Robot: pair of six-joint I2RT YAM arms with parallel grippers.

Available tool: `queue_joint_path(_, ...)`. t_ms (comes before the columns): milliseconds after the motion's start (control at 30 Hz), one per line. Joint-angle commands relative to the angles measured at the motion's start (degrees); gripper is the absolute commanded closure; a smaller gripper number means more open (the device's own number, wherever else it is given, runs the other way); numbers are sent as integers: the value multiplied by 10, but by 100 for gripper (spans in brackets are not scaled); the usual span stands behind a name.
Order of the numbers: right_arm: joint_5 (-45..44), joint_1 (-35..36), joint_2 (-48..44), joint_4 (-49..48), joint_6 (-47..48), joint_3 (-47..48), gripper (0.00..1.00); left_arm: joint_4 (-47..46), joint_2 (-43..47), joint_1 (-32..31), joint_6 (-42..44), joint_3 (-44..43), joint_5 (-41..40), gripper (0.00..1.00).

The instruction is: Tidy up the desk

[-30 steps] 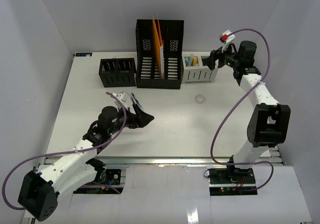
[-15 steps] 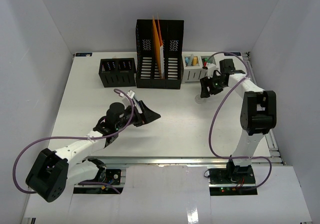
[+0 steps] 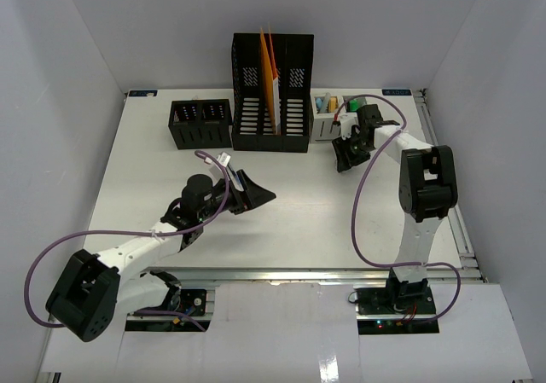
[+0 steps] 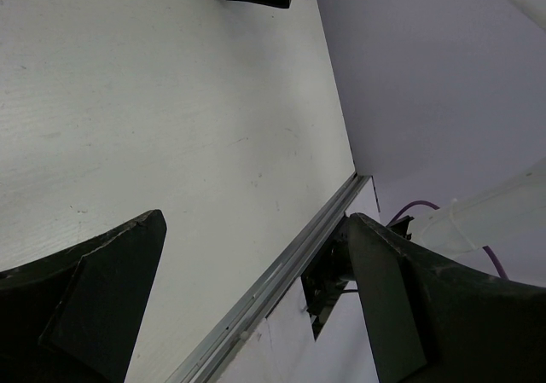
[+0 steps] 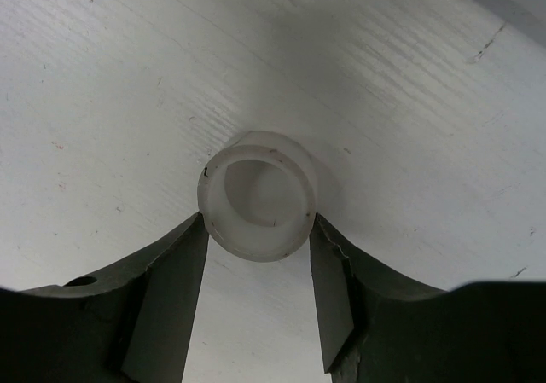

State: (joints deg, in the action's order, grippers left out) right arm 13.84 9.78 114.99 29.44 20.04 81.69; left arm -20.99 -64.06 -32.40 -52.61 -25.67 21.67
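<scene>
The desk is a white tabletop inside white walls; it also fills the right wrist view. A small white ring lies on it. My right gripper is low over the desk, with a finger touching each side of the ring, shut on it. In the top view the right gripper is just in front of the white bin and hides the ring. My left gripper is open and empty over the desk's front middle; its wrist view shows nothing between the fingers.
A tall black file holder with orange folders stands at the back centre. A low black organiser is to its left, a white bin of pens to its right. A metal rail runs along the near edge, also in the left wrist view.
My right gripper came down from above the white bin to the ring and closed round it. My left gripper moved a little right and forward, still open.
</scene>
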Motion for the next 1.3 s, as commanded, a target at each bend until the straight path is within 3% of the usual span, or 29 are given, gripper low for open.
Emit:
queue_joint_path(0,19,0,-20,-8,-2,0,42,-21,-2,2,-3,-12,9,2)
queue_joint_path(133,45,-2,-50,-9,-1,-15,26,-19,-2,1,0,-15,10,2)
queue_joint_path(333,53,-9,-65,-24,-31,-10,25,-19,-1,2,0,-14,10,2)
queue_joint_path(633,8,-11,-50,-70,-70,0,35,-13,3,1,5,-12,8,2)
queue_joint_path(1033,-25,-11,-1,-76,-45,-4,56,-24,-13,2,-1,-18,8,2)
queue_joint_path(1167,-28,-11,6,-80,-40,-8,64,-40,-25,1,-13,-21,12,3)
queue_joint_path(1267,-15,-11,4,-80,-41,-13,76,-72,-51,1,-36,-19,22,9)
